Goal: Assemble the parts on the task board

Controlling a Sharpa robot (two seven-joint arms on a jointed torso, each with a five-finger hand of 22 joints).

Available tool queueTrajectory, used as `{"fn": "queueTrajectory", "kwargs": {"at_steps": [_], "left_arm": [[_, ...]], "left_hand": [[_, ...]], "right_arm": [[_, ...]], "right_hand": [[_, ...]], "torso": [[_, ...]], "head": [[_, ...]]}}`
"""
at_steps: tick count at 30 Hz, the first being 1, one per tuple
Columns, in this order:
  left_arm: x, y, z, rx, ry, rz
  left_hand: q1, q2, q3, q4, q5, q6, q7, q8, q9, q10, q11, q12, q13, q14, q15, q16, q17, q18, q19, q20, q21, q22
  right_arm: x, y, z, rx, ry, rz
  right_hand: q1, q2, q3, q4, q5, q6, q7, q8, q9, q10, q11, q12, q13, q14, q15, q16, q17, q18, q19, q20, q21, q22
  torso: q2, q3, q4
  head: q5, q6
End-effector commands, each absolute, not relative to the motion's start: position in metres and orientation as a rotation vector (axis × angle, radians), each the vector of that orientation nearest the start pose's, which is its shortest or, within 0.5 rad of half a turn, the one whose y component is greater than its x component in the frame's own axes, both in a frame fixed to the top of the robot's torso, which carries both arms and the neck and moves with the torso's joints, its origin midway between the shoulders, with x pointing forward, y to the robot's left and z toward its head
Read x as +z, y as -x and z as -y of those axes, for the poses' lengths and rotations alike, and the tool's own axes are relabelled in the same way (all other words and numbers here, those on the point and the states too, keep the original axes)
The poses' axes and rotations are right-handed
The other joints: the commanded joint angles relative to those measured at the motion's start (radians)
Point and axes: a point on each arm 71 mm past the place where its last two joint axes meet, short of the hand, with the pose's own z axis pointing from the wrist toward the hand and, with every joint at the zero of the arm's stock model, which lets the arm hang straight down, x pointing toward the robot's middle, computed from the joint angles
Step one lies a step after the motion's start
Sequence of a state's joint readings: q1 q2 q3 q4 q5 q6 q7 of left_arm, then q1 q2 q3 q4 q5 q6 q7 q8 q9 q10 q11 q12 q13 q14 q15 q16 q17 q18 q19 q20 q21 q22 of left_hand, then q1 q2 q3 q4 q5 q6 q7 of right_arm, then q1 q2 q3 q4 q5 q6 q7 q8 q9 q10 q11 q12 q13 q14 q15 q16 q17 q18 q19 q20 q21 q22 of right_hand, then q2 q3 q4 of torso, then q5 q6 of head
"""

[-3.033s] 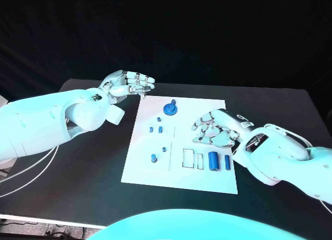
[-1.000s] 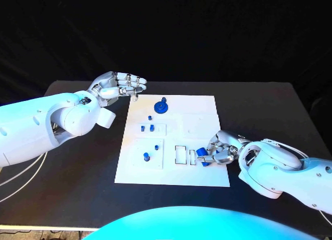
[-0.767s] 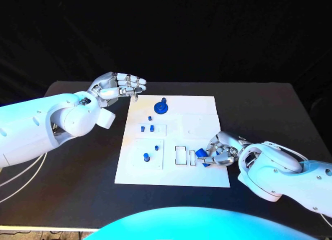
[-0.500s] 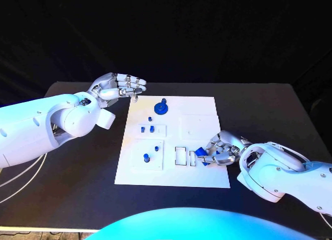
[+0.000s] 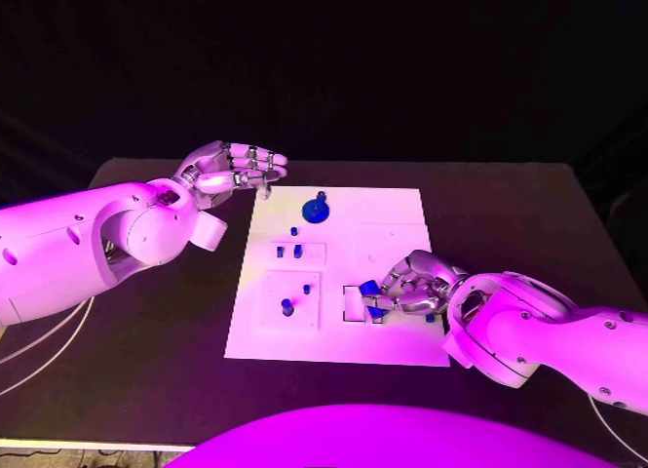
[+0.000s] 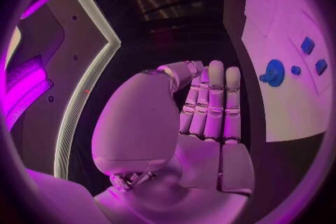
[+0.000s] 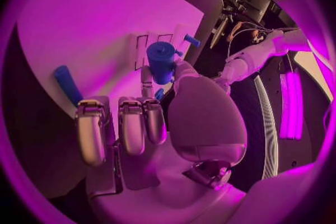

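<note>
Our right hand grips a blue peg over the board, probably near its slots; left hand hovers curled, holding nothing.

One task board; two hands; seven or so blue parts.

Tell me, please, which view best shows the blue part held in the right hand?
The right wrist view: the blue cylinder stands clear between the right hand's fingertips. The head view has it mostly hidden by fingers; the left wrist view shows a distant speck.
</note>
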State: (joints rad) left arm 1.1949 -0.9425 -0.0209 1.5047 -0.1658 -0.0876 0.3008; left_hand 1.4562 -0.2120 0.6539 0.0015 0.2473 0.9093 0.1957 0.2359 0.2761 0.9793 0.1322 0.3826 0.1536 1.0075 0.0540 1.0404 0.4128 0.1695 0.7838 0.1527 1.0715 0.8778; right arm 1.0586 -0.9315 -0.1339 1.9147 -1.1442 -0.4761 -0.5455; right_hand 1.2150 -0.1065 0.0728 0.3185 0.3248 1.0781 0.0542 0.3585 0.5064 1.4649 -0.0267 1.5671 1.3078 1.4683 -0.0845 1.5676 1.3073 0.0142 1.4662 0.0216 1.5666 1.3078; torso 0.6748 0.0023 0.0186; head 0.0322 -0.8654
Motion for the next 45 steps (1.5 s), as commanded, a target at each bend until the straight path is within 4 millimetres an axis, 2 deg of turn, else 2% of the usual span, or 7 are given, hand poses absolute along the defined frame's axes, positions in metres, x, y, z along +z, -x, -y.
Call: {"fn": "queueTrajectory", "kwargs": {"at_steps": [1, 7, 21, 29, 32, 38, 45], "left_arm": [[-0.176, -0.485, -0.248, -1.579, 0.957, -1.605], [-0.176, -0.485, -0.248, -1.579, 0.957, -1.606], [-0.177, -0.485, -0.248, -1.578, 0.959, -1.609], [-0.177, -0.485, -0.248, -1.576, 0.96, -1.61], [-0.177, -0.485, -0.248, -1.575, 0.96, -1.61], [-0.177, -0.485, -0.249, -1.574, 0.961, -1.611], [-0.177, -0.485, -0.249, -1.573, 0.962, -1.612]], "left_hand": [[-0.008, 0.0, 0.001, -0.006, 0.002, 0.004, 0.001, 0.001, -0.001, -0.006, 0.001, 0.003, -0.001, -0.001, 0.001, -0.003, -0.001, 0.015, -0.007, -0.001, 0.004, 0.0], [-0.008, 0.0, 0.001, -0.006, 0.002, 0.004, 0.001, 0.001, -0.001, -0.006, 0.001, 0.003, -0.001, -0.001, 0.001, -0.003, -0.001, 0.015, -0.007, -0.001, 0.004, 0.0], [-0.011, 0.001, 0.001, -0.005, 0.002, 0.004, 0.001, 0.001, -0.002, -0.008, 0.001, 0.004, -0.002, -0.001, 0.001, -0.003, -0.001, 0.015, -0.007, -0.001, 0.003, 0.0], [-0.012, 0.001, 0.002, -0.005, 0.003, 0.004, 0.001, 0.001, -0.002, -0.008, 0.001, 0.004, -0.002, -0.001, 0.001, -0.003, -0.001, 0.015, -0.007, -0.001, 0.003, 0.0], [-0.012, 0.001, 0.002, -0.005, 0.003, 0.004, 0.001, 0.001, -0.002, -0.008, 0.001, 0.004, -0.002, -0.001, 0.001, -0.003, -0.001, 0.015, -0.007, -0.001, 0.003, 0.0], [-0.012, 0.003, 0.003, -0.005, 0.003, 0.003, 0.001, 0.001, -0.002, -0.009, 0.001, 0.005, -0.002, -0.001, 0.001, -0.003, -0.001, 0.016, -0.007, -0.001, 0.003, -0.001], [-0.012, 0.003, 0.003, -0.005, 0.003, 0.003, 0.001, 0.001, -0.002, -0.009, 0.001, 0.005, -0.002, -0.001, 0.001, -0.003, -0.001, 0.016, -0.007, -0.001, 0.003, -0.001]], "right_arm": [[-0.258, -0.362, 0.157, 0.667, -0.413, -2.141], [-0.262, -0.366, 0.15, 0.649, -0.413, -2.134], [-0.265, -0.371, 0.144, 0.602, -0.348, -2.129], [-0.265, -0.371, 0.141, 0.589, -0.306, -2.129], [-0.265, -0.372, 0.141, 0.585, -0.297, -2.12], [-0.262, -0.372, 0.141, 0.59, -0.284, -2.087], [-0.254, -0.367, 0.144, 0.666, -0.281, -2.028]], "right_hand": [[-0.036, -0.007, 0.032, -0.025, -0.014, 0.017, -0.011, 0.024, 0.01, 0.106, -0.002, 0.004, 0.263, 0.102, -0.004, 0.003, 0.263, -0.014, 0.105, -0.003, 0.004, 0.263], [-0.088, -0.013, 0.033, -0.025, -0.051, 0.016, -0.01, 0.031, 0.013, 0.106, -0.001, 0.004, 0.263, 0.102, -0.003, 0.003, 0.263, -0.014, 0.105, -0.002, 0.004, 0.263], [-0.143, -0.027, 0.0, -0.025, -0.058, 0.01, -0.009, 0.041, 0.019, 0.106, 0.0, 0.004, 0.263, 0.102, -0.002, 0.003, 0.263, -0.014, 0.105, -0.001, 0.004, 0.263], [-0.203, -0.031, -0.185, -0.02, -0.214, -0.005, -0.008, 0.064, 0.033, 0.106, 0.002, 0.004, 0.263, 0.102, 0.0, 0.003, 0.263, -0.014, 0.105, 0.001, 0.004, 0.263], [-0.241, -0.055, -0.221, -0.019, -0.25, -0.009, -0.007, 0.068, 0.035, 0.106, 0.002, 0.004, 0.263, 0.102, 0.0, 0.003, 0.263, -0.014, 0.105, 0.002, 0.004, 0.263], [-0.257, -0.066, -0.231, -0.018, -0.261, -0.011, -0.007, 0.07, 0.036, 0.106, 0.002, 0.004, 0.263, 0.102, 0.0, 0.003, 0.263, -0.014, 0.105, 0.002, 0.004, 0.263], [-0.179, 0.005, -0.187, -0.024, -0.188, -0.014, -0.008, 0.079, 0.038, 0.106, 0.001, 0.004, 0.263, 0.102, 0.0, 0.003, 0.263, -0.014, 0.105, 0.002, 0.004, 0.263]], "torso": [[0.001, 0.0005, 0.0012], [0.001, -0.0002, 0.0007], [0.0, 0.0004, -0.0006], [0.0, 0.0007, -0.0007], [0.001, 0.0008, -0.0004], [0.001, 0.0008, -0.0006], [0.0, 0.0019, -0.0006]], "head": [[0.001, -0.004], [0.002, -0.005], [0.007, -0.005], [0.008, -0.004], [0.008, -0.003], [0.007, -0.001], [0.009, 0.001]]}}
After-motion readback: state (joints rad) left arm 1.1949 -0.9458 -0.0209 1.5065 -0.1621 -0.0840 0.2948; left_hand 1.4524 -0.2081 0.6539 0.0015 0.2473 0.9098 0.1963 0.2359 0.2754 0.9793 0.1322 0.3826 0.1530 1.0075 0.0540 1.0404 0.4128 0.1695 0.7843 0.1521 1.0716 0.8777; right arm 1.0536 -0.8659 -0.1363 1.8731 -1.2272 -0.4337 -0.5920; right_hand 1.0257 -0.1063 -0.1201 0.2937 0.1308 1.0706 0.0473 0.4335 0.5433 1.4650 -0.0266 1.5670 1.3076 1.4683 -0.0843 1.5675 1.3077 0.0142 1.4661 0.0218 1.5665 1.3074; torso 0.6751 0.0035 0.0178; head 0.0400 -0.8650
